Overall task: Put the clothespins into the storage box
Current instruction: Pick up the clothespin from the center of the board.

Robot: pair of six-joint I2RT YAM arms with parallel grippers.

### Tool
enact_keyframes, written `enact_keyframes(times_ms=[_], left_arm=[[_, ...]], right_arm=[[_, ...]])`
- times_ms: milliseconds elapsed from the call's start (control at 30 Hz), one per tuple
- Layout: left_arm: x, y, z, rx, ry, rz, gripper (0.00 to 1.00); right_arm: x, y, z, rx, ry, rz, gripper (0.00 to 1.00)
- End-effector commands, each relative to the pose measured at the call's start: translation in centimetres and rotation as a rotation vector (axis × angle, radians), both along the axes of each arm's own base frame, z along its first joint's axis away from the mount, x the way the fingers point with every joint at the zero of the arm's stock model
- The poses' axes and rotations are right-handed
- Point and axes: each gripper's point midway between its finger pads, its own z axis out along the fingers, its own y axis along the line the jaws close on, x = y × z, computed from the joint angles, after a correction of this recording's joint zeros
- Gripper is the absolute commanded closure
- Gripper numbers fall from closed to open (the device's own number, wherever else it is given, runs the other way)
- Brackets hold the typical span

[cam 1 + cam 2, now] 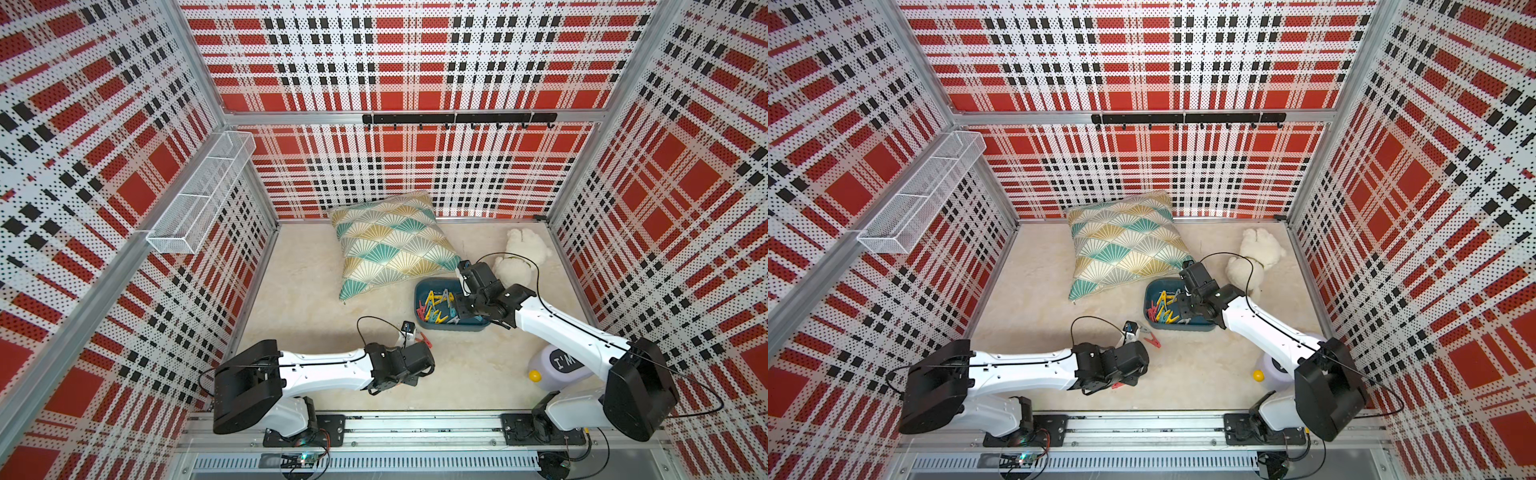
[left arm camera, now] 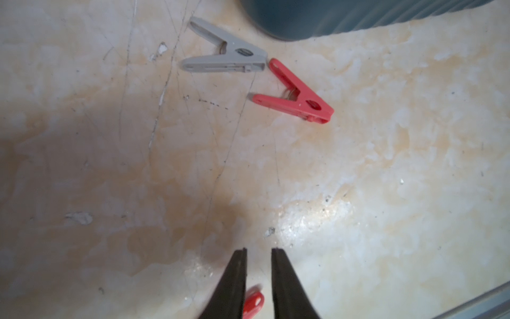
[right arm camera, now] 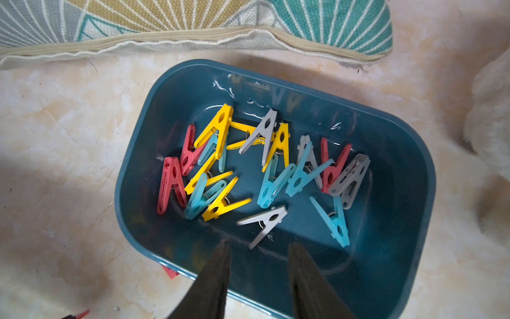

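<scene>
On lavender bottle (image 1: 559, 365), "I'M"

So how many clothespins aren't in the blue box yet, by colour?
Red: 2, a red clothespin on the floor and a second red clothespin between the left gripper fingers.
Grey: 1, a grey clothespin on the floor.
Total: 3 in sight.

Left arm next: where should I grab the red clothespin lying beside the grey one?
Grip the red clothespin across its solid closed end, near the oval hole, coming straight down. It lies flat on the table, and its splayed legs, nearly touching the grey clothespin, would likely slip.
</scene>
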Motion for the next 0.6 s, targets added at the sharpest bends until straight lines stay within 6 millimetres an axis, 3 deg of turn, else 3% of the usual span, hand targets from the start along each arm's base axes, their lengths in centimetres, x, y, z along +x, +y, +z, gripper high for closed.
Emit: enact_keyframes(times_ms=[0, 567], left_arm=[[-0.1, 1.6, -0.4, 0.058, -0.002, -0.002, 0.77], [-1.2, 2.6, -1.8, 0.112, 0.039, -0.033, 0.75]], right_arm=[[0.2, 0.3, 0.6, 0.021, -0.02, 0.012, 0.57], [0.3, 0.4, 0.6, 0.023, -0.019, 0.017, 0.57]])
